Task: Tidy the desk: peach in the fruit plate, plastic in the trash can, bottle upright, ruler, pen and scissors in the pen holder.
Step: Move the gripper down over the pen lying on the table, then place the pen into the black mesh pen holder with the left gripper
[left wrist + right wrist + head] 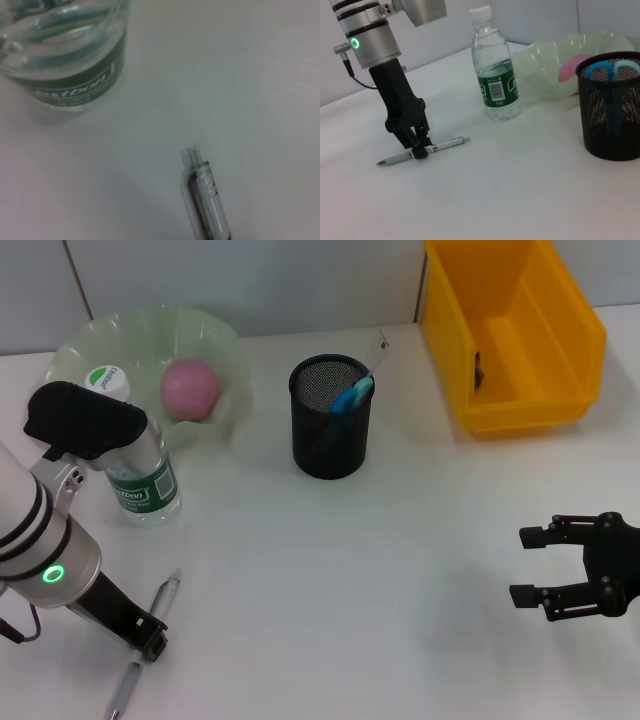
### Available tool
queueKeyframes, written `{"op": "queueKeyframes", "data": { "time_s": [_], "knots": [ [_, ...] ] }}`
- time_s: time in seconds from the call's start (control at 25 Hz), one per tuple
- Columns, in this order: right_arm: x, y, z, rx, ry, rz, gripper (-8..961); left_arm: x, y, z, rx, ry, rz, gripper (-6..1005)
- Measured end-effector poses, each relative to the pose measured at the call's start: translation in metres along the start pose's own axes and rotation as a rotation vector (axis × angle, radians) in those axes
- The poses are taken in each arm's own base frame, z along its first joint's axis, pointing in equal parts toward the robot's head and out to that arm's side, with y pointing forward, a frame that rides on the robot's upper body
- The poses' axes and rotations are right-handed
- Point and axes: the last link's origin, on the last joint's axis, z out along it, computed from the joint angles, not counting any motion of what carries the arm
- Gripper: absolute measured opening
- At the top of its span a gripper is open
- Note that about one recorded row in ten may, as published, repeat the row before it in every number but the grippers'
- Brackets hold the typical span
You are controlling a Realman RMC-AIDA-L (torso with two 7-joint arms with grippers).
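Gripping the pen near its middle, the left tool stands with its 2 fingertips down on the white counter, closed around the barrel. The pen lies flat on the counter, its tip pointing away from the bottle and its clear button end pointing toward it. The left wrist view shows that button end and the bottle's base apart from each other.

The water bottle, with a green label and white cap, stands upright just beside the left arm, between the pen and the fruit plate. The pale green fruit plate sits at the far left of the counter, and the pink peach rests inside it.

The black mesh pen holder stands near the middle of the counter, well apart from the pen. Blue-handled scissors stand inside it, handles up, and a clear ruler projects above its rim.

The yellow bin sits at the far right corner, with a small dark item in it that cannot be identified.

The right tool hovers above the counter at the near right, fingers spread and holding nothing.
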Motion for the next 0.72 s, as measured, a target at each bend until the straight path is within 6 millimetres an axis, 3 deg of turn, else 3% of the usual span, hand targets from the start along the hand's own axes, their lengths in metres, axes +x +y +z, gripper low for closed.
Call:
{"op": "queueKeyframes", "data": {
  "time_s": [0.72],
  "knots": [
    [0.0002, 0.0001, 0.0001, -0.001, 0.0, 0.012, 834, 0.0017, -0.0021, -0.0056, -0.007, 0.013, 0.014, 178]
  ]
}}
